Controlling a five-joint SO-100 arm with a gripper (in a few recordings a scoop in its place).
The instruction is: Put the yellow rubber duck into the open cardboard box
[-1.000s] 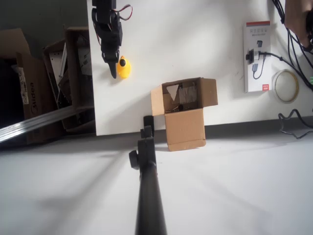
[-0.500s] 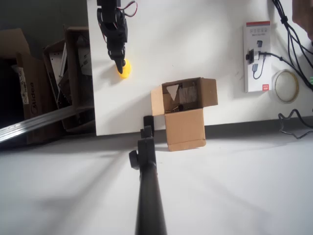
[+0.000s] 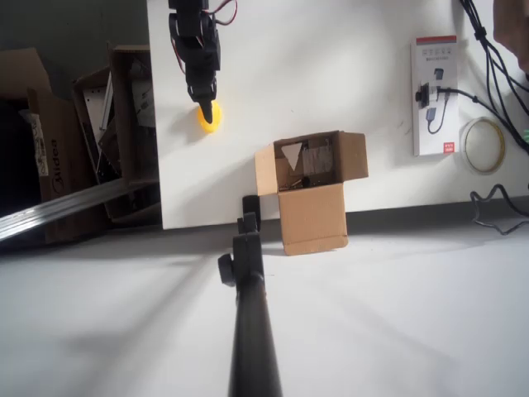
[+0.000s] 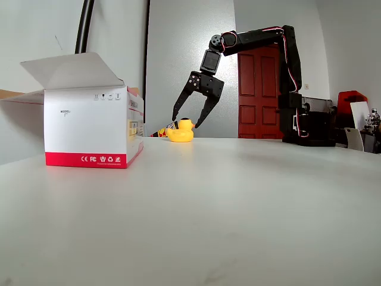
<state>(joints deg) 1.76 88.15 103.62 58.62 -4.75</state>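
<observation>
The yellow rubber duck [image 3: 206, 123] sits on the white table, up and to the left of the open cardboard box [image 3: 310, 192] in the overhead view. The box stands at the table's front edge with its flaps spread. My black gripper [image 3: 209, 111] points down right over the duck and hides part of it. The fixed view shows the gripper [image 4: 186, 123] open, one finger on each side of the duck's head, while the duck [image 4: 180, 134] rests on the table untouched.
A flat white-and-red retail package [image 3: 435, 95] and a tape roll [image 3: 483, 145] lie at the right with cables. Dark cluttered boxes [image 3: 107, 132] stand off the table's left edge. A black pole [image 3: 248, 314] rises in front. The package [image 4: 89, 128] stands close in the fixed view.
The gripper has moved from beside the duck's left to directly above it, its fingers now either side of the duck. The duck and the box have stayed put.
</observation>
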